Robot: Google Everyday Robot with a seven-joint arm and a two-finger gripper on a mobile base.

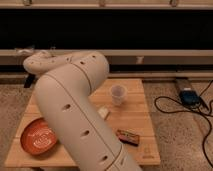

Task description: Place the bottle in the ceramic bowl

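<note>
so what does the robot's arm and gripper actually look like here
The arm is a thick, smooth, off-white tube of rounded segments joined at bulbous elbows, dotted with small dark oval recesses along its shell. No cables or markings show on it. The gripper is out of sight, apparently hidden behind the arm on the left.

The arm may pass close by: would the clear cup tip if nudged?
The clear cup stands upright and looks thin-walled and seemingly empty, so it is probably light and easily tipped or skidded across the wooden table. Once down, its round wall would likely roll. The gripper seems to hang over the table's left side, away from it.
</note>
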